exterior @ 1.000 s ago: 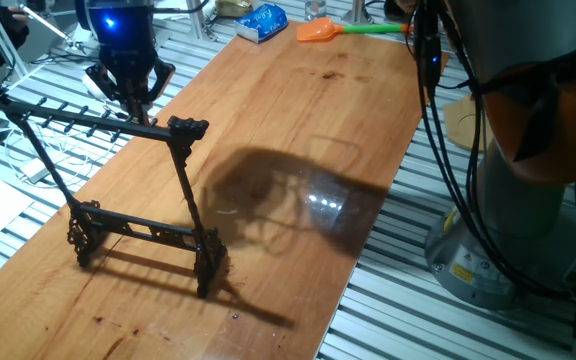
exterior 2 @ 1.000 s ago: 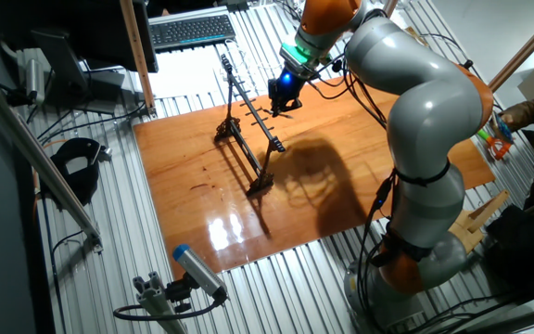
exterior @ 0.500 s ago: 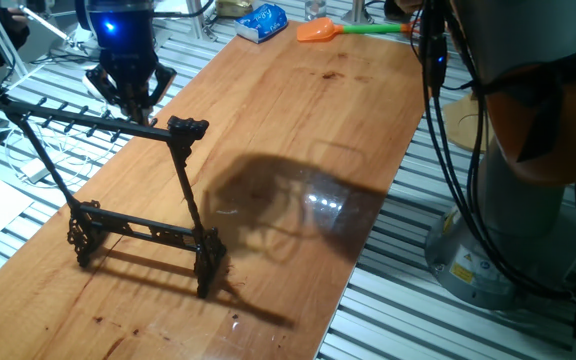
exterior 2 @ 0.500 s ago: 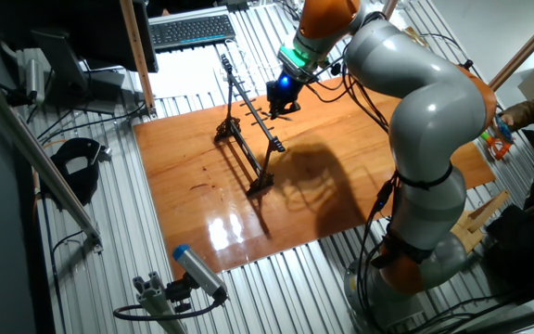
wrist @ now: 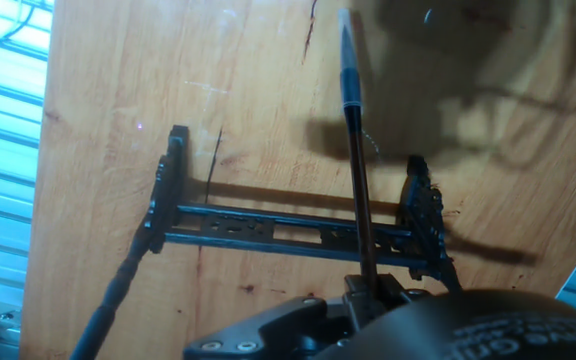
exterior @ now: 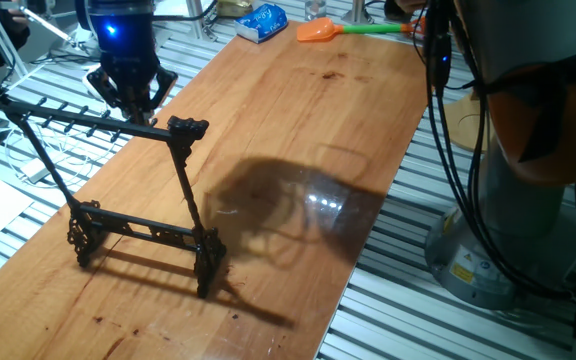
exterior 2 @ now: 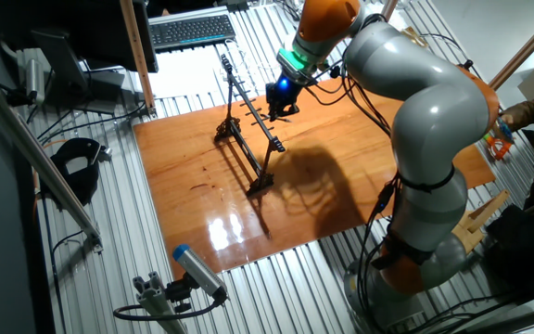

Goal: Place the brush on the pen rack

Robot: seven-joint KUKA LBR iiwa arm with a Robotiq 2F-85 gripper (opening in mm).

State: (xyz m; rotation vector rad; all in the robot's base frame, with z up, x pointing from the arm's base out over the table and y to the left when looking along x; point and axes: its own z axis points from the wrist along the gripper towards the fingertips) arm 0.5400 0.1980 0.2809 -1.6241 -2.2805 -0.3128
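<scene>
The pen rack (exterior: 133, 180) is a black metal frame standing on the left part of the wooden table, its pegged top bar (exterior: 78, 120) running left to right. My gripper (exterior: 130, 98) hangs just behind that bar near its right end, shut on the brush. In the hand view the brush (wrist: 352, 130) is a thin dark shaft with a grey-blue end, pointing away from my fingers (wrist: 368, 292) down over the rack's lower rails (wrist: 288, 235). In the other fixed view my gripper (exterior 2: 279, 102) sits beside the rack (exterior 2: 248, 130). The brush is hard to make out in the first fixed view, but shows as a thin dark shaft at my fingertips in the other.
An orange scoop with a green handle (exterior: 320, 31) and a blue packet (exterior: 263, 22) lie at the table's far end. A keyboard (exterior 2: 193, 30) sits beyond the table. The robot's base (exterior: 513, 230) stands off the right edge.
My gripper, still holding the brush, has shifted slightly beside the rack's top bar. The rack has not moved.
</scene>
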